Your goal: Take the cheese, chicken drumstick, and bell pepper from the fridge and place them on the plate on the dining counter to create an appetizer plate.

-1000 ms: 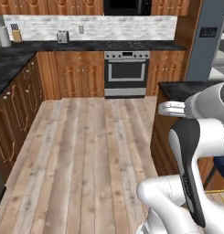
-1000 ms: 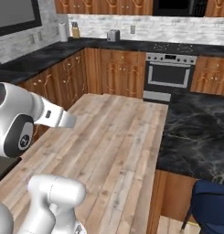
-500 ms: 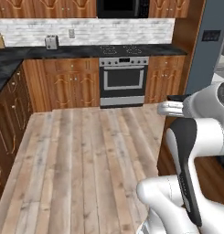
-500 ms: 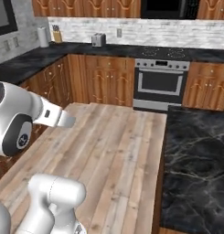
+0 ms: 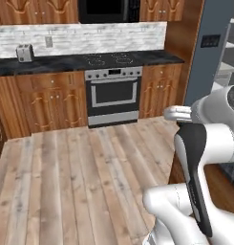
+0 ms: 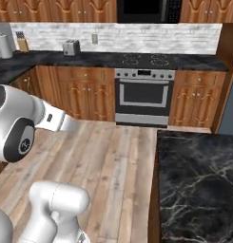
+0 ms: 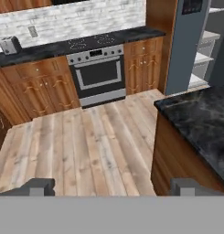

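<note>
Slate-grey tall fridge (image 7: 189,45) stands open at far right, white shelves exposed for reaching; the tool (image 7: 111,187), spread wide and empty, hovers beside the black marble tabletop (image 7: 202,121).

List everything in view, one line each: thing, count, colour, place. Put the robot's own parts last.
oven: one, steel, back wall under the hob
microwave: one, black, above the hob
toaster: one, silver, on the back worktop, left
knife block: one, tan, worktop at far left
paper roll: one, white, beside the knife block
cabinets: several, brown wood, along the walls
floor: one, pale planks
fridge: one, slate grey, right, white shelves showing
dining counter: one, black marble, lower right
arm: one, white
gripper: one, dark tips, open, holding nothing
</note>
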Available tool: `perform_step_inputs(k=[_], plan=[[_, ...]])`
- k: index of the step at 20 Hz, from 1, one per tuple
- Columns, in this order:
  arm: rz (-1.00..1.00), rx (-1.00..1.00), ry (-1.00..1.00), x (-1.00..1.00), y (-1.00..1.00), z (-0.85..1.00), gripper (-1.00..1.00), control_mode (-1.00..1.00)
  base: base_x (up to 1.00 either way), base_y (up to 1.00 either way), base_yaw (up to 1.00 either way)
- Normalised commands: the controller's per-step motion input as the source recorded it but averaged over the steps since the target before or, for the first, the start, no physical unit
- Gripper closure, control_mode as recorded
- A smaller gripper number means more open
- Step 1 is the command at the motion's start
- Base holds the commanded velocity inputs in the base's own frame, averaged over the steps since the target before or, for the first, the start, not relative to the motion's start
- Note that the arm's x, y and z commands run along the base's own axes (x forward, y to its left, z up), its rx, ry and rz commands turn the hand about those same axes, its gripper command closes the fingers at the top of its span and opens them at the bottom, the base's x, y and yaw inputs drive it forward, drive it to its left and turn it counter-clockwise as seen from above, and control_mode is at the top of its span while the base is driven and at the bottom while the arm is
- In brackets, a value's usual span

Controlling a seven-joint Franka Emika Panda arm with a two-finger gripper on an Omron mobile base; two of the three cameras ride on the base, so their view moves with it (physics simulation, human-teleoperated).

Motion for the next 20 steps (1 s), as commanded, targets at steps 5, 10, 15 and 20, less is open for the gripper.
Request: perform_step_inputs(k=[5, 10, 15, 20], plan=[[0.00, 0.00, 0.00, 0.00, 0.00, 0.00, -1.00, 1.00, 1.00, 0.52, -0.34], [0.00, 0.00, 0.00, 0.00, 0.00, 0.00, -1.00, 1.00, 1.00, 0.66, -0.35], [0.00, 0.00, 0.00, 0.00, 0.00, 0.00, -1.00, 1.00, 0.96, 0.25, -0.33], [0.00, 0.00, 0.00, 0.00, 0.00, 0.00, -1.00, 1.00, 0.70, 0.00, -0.45]])
